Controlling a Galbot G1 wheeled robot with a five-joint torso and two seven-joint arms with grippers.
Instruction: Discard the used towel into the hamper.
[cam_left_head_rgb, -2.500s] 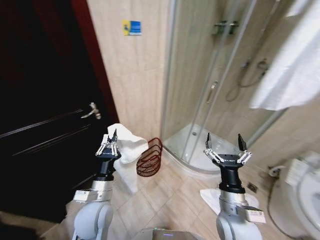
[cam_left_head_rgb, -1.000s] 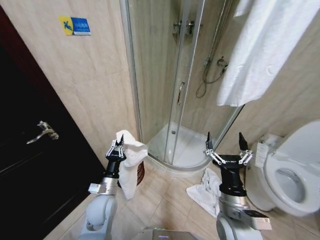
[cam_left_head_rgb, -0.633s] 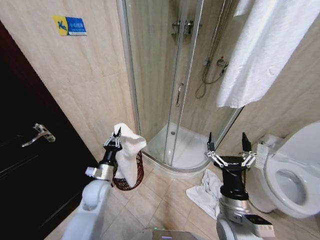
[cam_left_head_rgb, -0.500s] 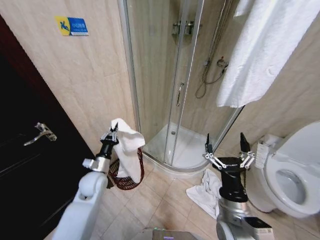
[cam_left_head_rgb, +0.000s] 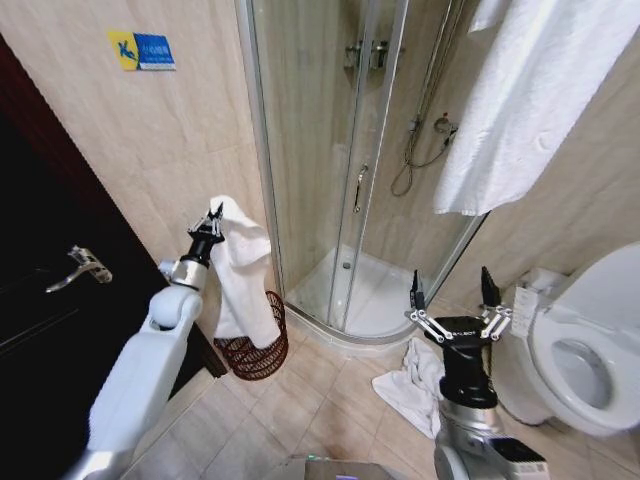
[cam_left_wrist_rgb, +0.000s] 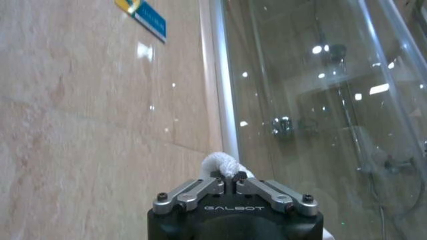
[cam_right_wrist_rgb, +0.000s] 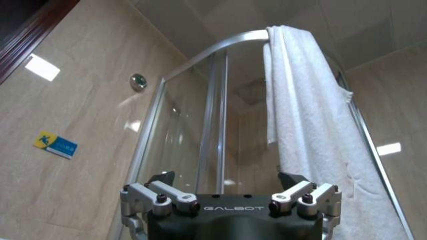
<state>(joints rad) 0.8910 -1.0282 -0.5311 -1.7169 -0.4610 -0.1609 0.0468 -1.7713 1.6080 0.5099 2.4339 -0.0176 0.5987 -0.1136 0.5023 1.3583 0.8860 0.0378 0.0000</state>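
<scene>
We are at the carrying step: our left gripper (cam_left_head_rgb: 211, 222) is raised in front of the tiled wall, just beside the shower door (cam_left_head_rgb: 310, 150), with its jaws pinched tight on a top fold of the towel (cam_left_head_rgb: 240, 275). The left wrist view shows a small white tuft of cloth (cam_left_wrist_rgb: 223, 165) poking out between the closed fingertips.

The towel is white and thick, and it hangs in a long limp drape from the gripper. Its lower end reaches the rim of the hamper (cam_left_head_rgb: 252, 345) and seems to dip just inside. The hamper is a small dark reddish wire basket on the floor tiles, at the foot of the wall between the dark door (cam_left_head_rgb: 60, 300) and the shower.

Our right gripper (cam_left_head_rgb: 450, 300) waits low in front of us with its jaws wide apart, holding nothing.

We judge the next move needs the left jaws to open while the cloth hangs squarely over the basket mouth, so the whole length falls in and does not catch on the rim.
</scene>
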